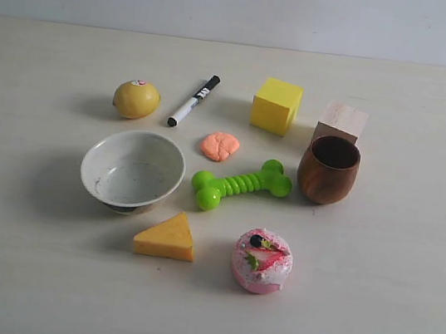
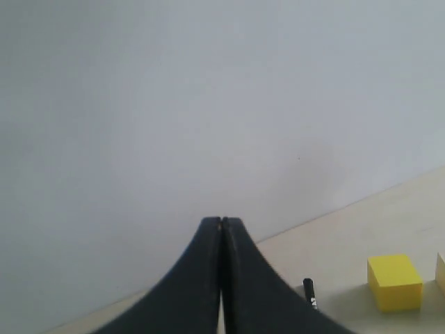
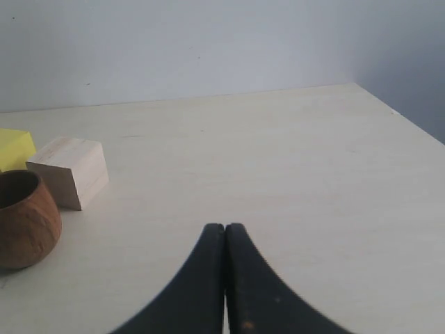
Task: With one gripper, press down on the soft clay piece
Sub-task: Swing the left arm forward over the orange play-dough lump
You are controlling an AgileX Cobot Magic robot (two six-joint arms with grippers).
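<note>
The soft clay piece [image 1: 220, 146], a small salmon-orange wrinkled blob, lies flat on the table between the marker and the green bone toy. Neither arm shows in the exterior view. In the left wrist view my left gripper [image 2: 221, 221] is shut, its black fingers pressed together with nothing between them, raised and facing the wall. My right gripper [image 3: 224, 227] is shut too and empty, over bare table to the right of the wooden cup. The clay appears in neither wrist view.
Around the clay: lemon [image 1: 136, 99], marker [image 1: 193, 100], yellow cube [image 1: 277, 105], wooden block [image 1: 341, 122], wooden cup [image 1: 328, 169], green bone toy [image 1: 241, 184], white bowl [image 1: 133, 169], cheese wedge [image 1: 166, 237], pink cake puck [image 1: 262, 260]. The table's right edge [image 3: 403, 115] shows in the right wrist view.
</note>
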